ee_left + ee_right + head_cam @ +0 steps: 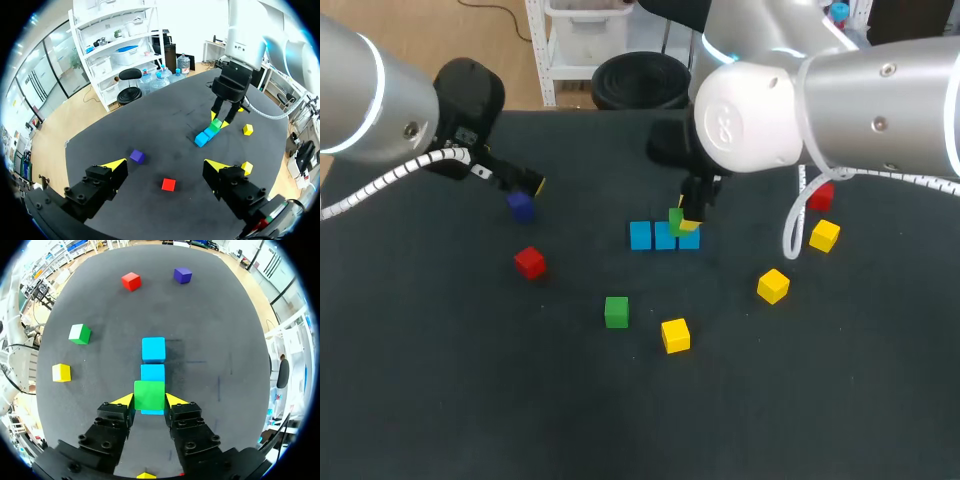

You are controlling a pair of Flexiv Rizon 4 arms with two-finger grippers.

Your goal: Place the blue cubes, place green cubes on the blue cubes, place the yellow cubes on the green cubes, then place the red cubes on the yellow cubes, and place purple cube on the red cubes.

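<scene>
Risk of a skewed green cube on the blue row

Clamps the green cube [149, 392] between both fingers of the right hand [149, 400], right over the near end of the blue row [152, 360] of three closely spaced cubes. Could release it off-centre or tilted and tip it off an edge. Could also knock the blue cubes out of line by pressing down askew, or drag the green cube sideways on opening. Holds the left hand [166, 167] wide open and empty above the counter [150, 125], near the purple cube [137, 156] and a red cube [168, 184], well apart from the row.

Right wrist view: alignment along the row, but with the end blue cube mostly hidden beneath the green. Left wrist view: the same stack side-on, yet too small to judge contact. Head view: loose green cube [616, 311] and yellow cubes [675, 335] laid out together
</scene>
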